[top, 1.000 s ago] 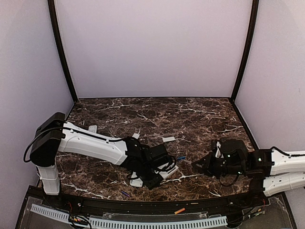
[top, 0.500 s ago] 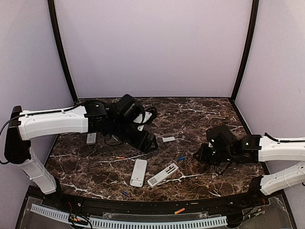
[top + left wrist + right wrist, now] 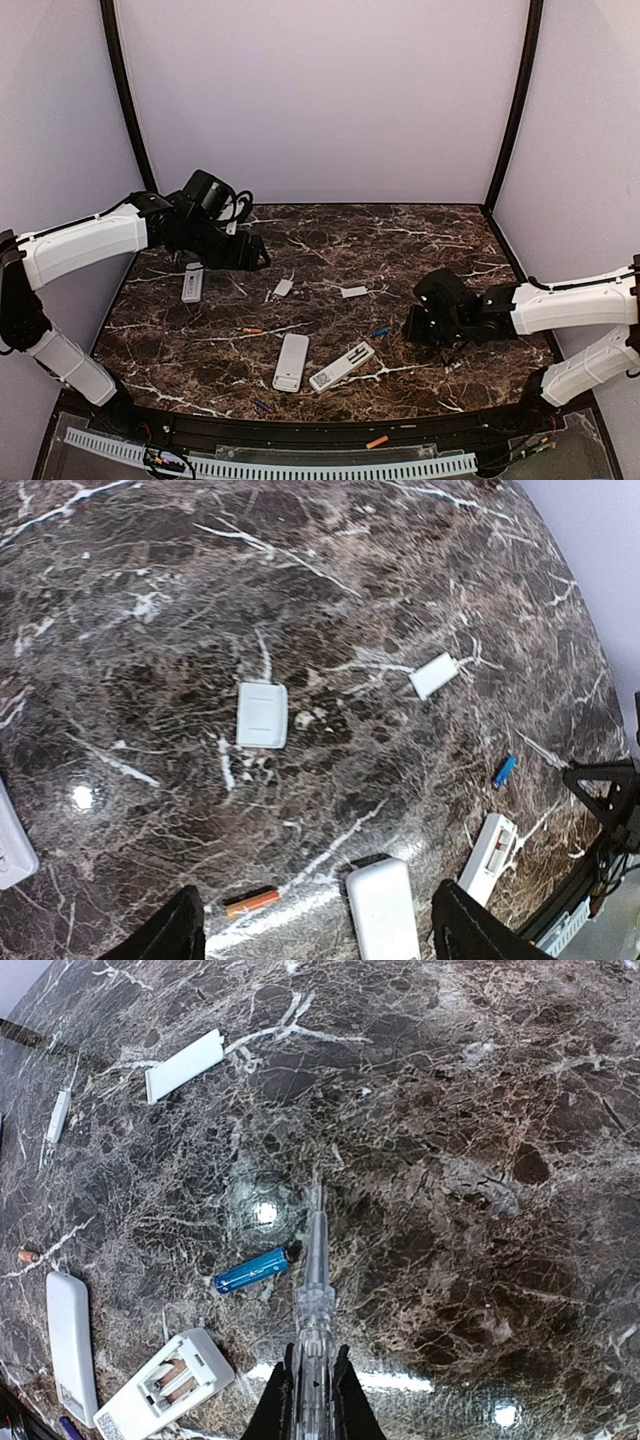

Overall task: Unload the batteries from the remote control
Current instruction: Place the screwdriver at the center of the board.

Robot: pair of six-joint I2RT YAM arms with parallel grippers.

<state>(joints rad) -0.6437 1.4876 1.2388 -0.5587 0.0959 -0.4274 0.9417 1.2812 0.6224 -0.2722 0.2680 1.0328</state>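
Observation:
The open remote control (image 3: 342, 366) lies at the near middle, back up, with two brownish batteries (image 3: 170, 1381) in its bay. Loose batteries lie around it: a blue one (image 3: 252, 1269), an orange one (image 3: 251, 901) and a purple one (image 3: 262, 406). My right gripper (image 3: 312, 1392) is shut on a clear pointed tool (image 3: 316, 1280), whose tip hovers just right of the blue battery. My left gripper (image 3: 322, 942) hangs open and empty high over the back left (image 3: 255, 258), far from the open remote.
A closed white remote (image 3: 291, 361) lies beside the open one, and a third remote (image 3: 191, 283) lies at the left. Two flat white covers (image 3: 283, 288) (image 3: 353, 292) rest mid-table. Another orange battery (image 3: 377, 441) sits on the black front rail.
My left arm has swung from the two near remotes up to the back left and its gripper has opened wider. My right gripper has come down with the tool.

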